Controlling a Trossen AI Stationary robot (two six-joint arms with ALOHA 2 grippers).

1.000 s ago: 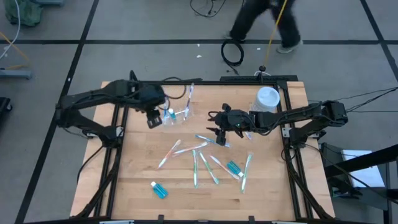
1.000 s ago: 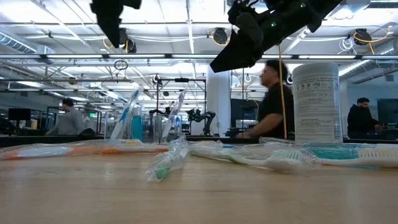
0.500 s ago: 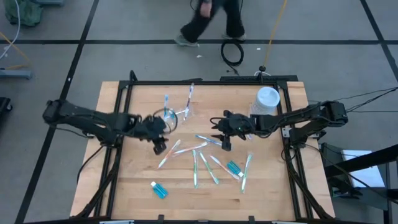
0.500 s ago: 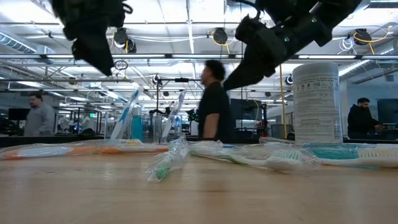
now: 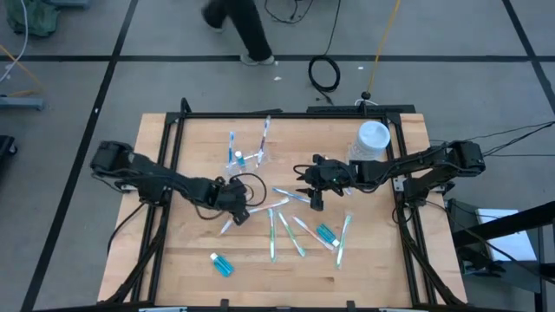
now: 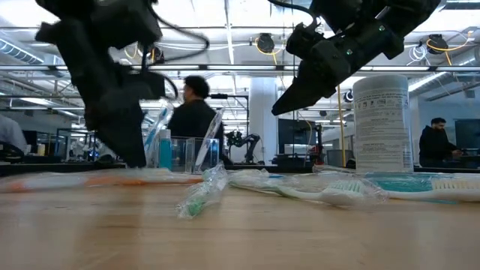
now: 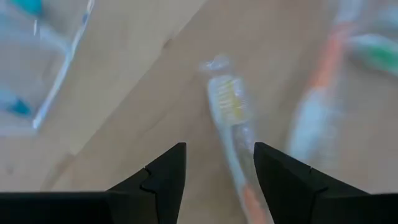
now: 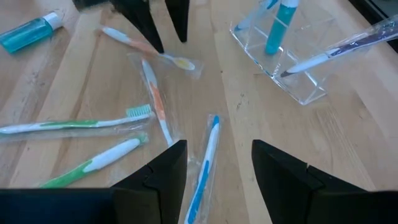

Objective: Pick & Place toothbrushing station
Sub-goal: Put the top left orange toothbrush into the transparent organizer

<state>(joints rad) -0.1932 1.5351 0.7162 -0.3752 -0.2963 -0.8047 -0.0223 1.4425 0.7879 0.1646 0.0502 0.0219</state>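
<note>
The left gripper hangs open and empty over an orange-handled toothbrush; next it must descend and close. The right gripper waits open, empty.

wrapped toothbrush blurred, handle cut off

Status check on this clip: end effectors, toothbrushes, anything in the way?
Left end effector open, low over an orange-handled toothbrush. Right end effector open, above a blue-handled toothbrush. Clear cup already holds a few items. Nothing blocking.
</note>
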